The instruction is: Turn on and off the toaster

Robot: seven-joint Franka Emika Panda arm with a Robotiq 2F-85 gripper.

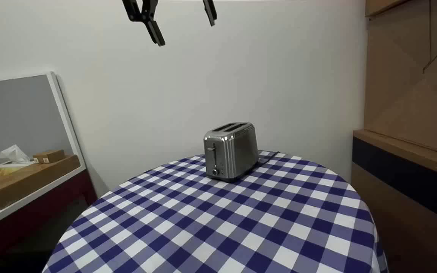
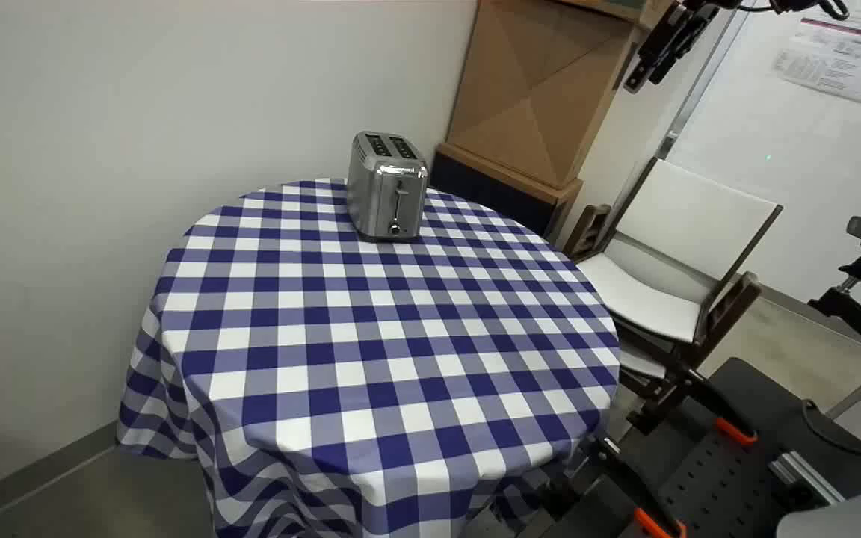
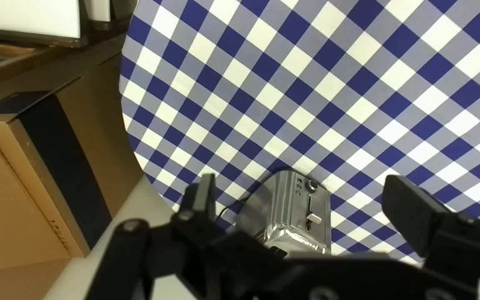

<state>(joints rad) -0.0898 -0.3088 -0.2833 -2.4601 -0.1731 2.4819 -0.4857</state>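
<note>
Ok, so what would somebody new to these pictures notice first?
Probably the blue-and-white checked tablecloth, spread across the middle of both exterior views. Next, the shiny silver toaster, standing toward its far side there. Then the open black gripper, hanging at the top of both.

Free room above the toaster (image 1: 238, 151) and before its lever (image 3: 314, 218), a wall (image 1: 279, 83) behind it.
</note>
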